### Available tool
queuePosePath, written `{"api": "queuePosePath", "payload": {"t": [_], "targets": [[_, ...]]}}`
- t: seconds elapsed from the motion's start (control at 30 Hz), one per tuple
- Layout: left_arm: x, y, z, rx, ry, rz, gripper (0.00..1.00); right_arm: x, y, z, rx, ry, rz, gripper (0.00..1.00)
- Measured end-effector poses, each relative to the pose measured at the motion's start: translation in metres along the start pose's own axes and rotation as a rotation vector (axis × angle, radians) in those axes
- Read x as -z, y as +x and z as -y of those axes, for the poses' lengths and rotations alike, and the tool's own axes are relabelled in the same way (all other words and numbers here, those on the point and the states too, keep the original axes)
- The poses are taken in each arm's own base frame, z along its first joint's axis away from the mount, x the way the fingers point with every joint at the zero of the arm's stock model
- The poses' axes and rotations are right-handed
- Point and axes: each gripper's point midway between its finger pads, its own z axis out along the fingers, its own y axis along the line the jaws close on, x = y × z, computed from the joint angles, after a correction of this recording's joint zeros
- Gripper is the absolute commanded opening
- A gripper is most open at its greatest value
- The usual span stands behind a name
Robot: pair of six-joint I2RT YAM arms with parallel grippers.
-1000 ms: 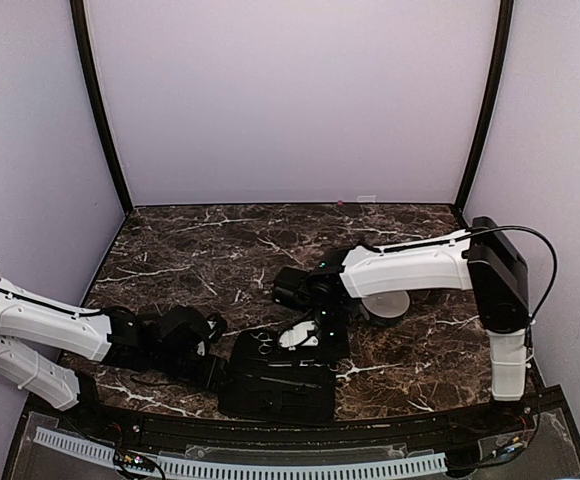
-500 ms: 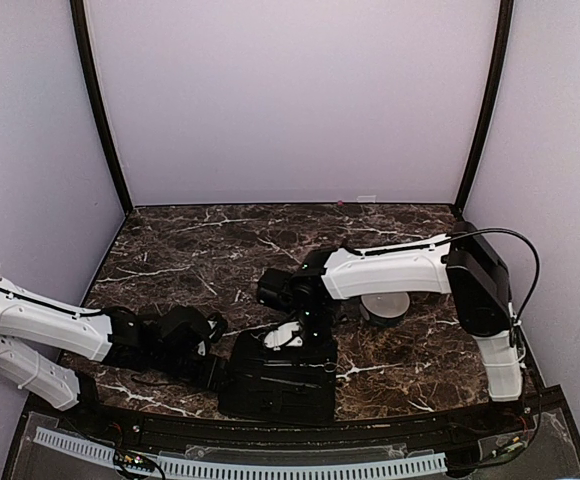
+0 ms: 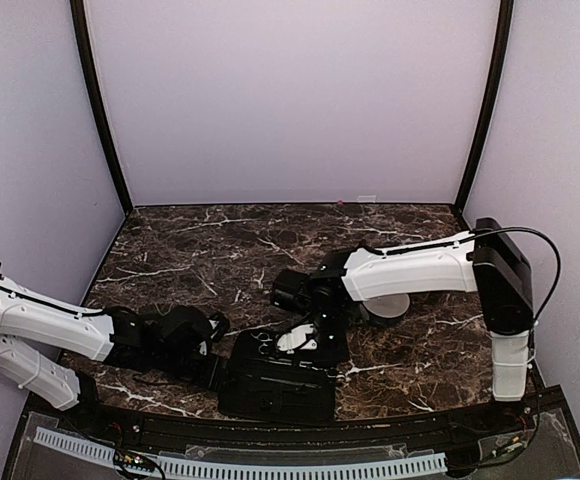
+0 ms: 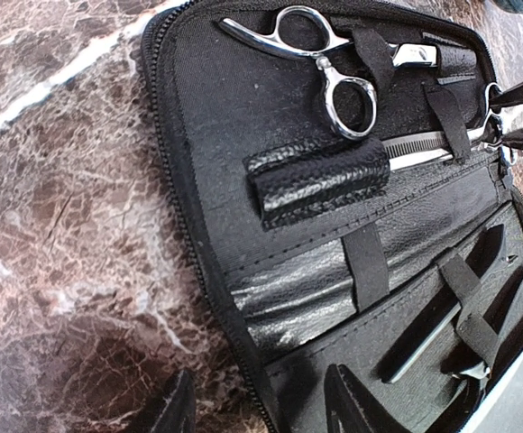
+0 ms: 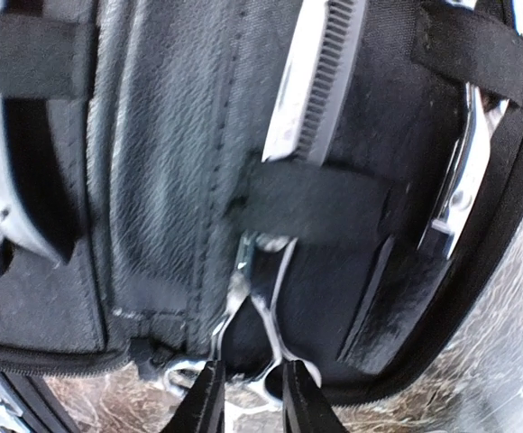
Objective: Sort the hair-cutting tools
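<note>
Marble-patterned brown desk (image 3: 190, 250) carries the open black case (image 4: 207, 117), which lies near the front edge between your two arms. The tools you can see are tucked inside it under elastic straps. Two pairs of scissors show. A plain pair (image 4: 318, 59) lies along the case's rim, and a toothed pair (image 5: 311, 81) sits just beside it. The toothed blade runs under a strap (image 5: 320, 203), with the handle end poking out toward the zip. Expect both to be light, rigid steel, polished and slick, so they could twist or skid out of a shallow pinch. The tips are pointed and the lining is soft, so a pull at an angle may snag. Take hold across the shank just behind the pivot, or on the flat of a ring, and draw in line with the blade. Your right claw (image 5: 252, 401) sits at the toothed pair's handle, its tips a narrow gap apart with handle metal between them. Whether they pinch it or merely bracket it, you cannot tell. Your left claw (image 4: 261, 401) stands about half open and holds nothing. One tip is over the desk and the other over the lining, with the zip edge running between.
</note>
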Motion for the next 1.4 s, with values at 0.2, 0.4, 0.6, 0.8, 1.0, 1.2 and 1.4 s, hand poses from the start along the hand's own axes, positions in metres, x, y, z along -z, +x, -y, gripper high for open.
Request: {"api": "queuePosePath", "payload": {"t": [0.2, 0.4, 0.6, 0.8, 1.0, 1.2, 1.4], "targets": [[0.0, 0.0, 0.0, -0.003, 0.0, -0.001, 0.5, 0.008, 0.007, -0.006, 0.0, 0.002, 0.023, 0.3], [-0.001, -0.001, 0.001, -0.003, 0.0, -0.001, 0.5, 0.007, 0.004, -0.005, -0.001, 0.004, 0.038, 0.31], [-0.002, -0.002, 0.002, -0.003, -0.002, -0.003, 0.5, 0.011, -0.01, -0.001, -0.005, 0.001, 0.075, 0.31], [-0.003, -0.003, 0.004, -0.004, -0.002, -0.006, 0.5, -0.002, -0.019, 0.0, -0.01, -0.023, 0.08, 0.23], [-0.005, -0.005, 0.006, -0.01, 0.001, -0.009, 0.49, -0.007, -0.028, 0.003, -0.024, -0.037, 0.079, 0.09], [-0.005, -0.005, 0.007, -0.011, 0.003, -0.009, 0.5, 0.001, -0.049, 0.01, -0.028, -0.034, 0.121, 0.14], [-0.005, -0.005, 0.007, -0.011, 0.003, -0.008, 0.5, -0.001, -0.041, 0.006, -0.024, -0.034, 0.106, 0.21]]}}
